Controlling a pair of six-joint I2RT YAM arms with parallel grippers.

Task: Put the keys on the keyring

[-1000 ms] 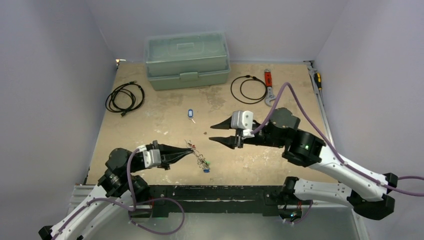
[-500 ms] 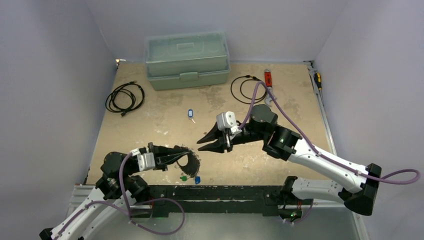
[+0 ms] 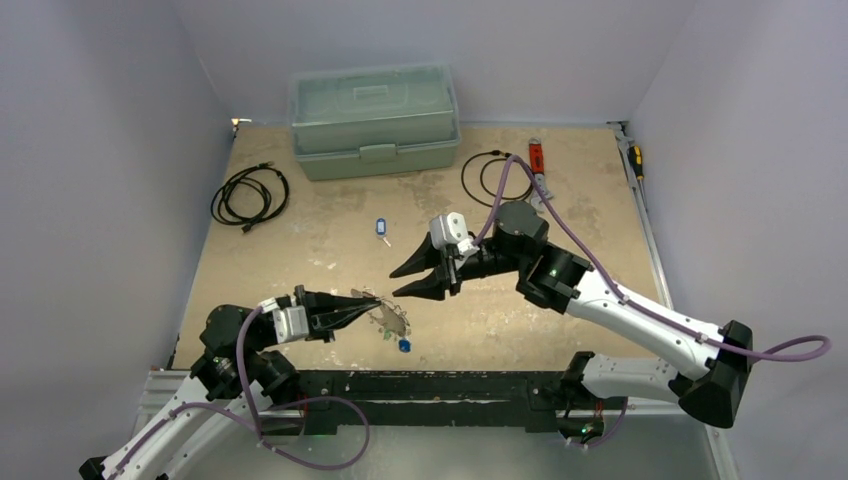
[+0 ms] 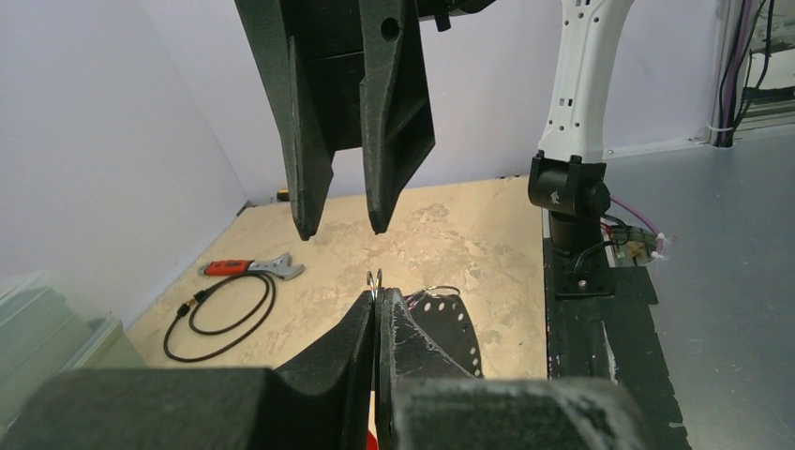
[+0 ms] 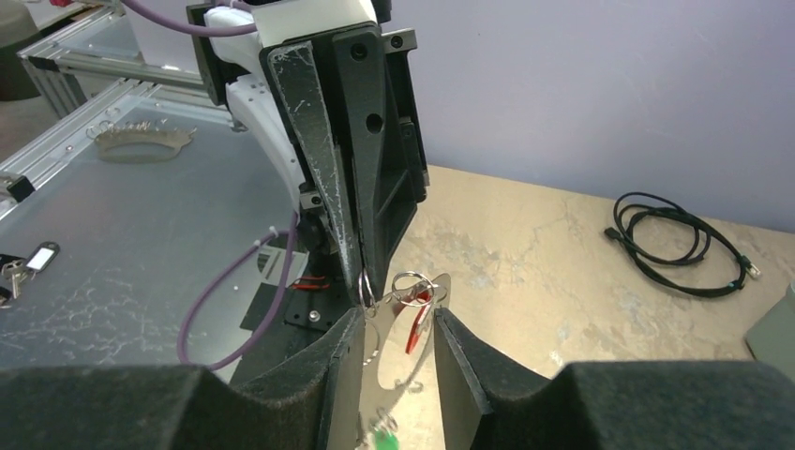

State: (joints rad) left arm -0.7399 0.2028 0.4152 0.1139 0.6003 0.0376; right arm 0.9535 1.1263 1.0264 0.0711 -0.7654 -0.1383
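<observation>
Two grippers meet just left of centre in the overhead view, near the lower edge of the table [image 3: 300, 230].

Left gripper [image 3: 374, 300]: fingers pressed together and pinching the keyring [image 5: 410, 283], a thin silvery loop that peeks just above the fingertips in the left wrist view. A pale perforated metal strip [image 3: 393, 320] hangs below the pinch, along with three keys. The red key [image 5: 412, 330] sits mid-frame in the right wrist view. The green key [image 3: 385, 337] and the blue key [image 3: 404, 346] are lowest in the overhead view.

Right gripper [image 3: 397, 284]: fingers apart, holding nothing, tips pointing at the left gripper. In the left wrist view its tips hang just above the left fingertips with a visible gap.

One loose blue key [image 3: 381, 229] lies alone on the table, above both grippers in the overhead frame.

Background, overhead view:
- a closed green toolbox [image 3: 375, 120] at top centre
- a coiled black cable [image 3: 250, 193] at upper left
- a second black cable [image 3: 497, 178] beside a red-handled wrench [image 3: 537, 165] at upper right
</observation>
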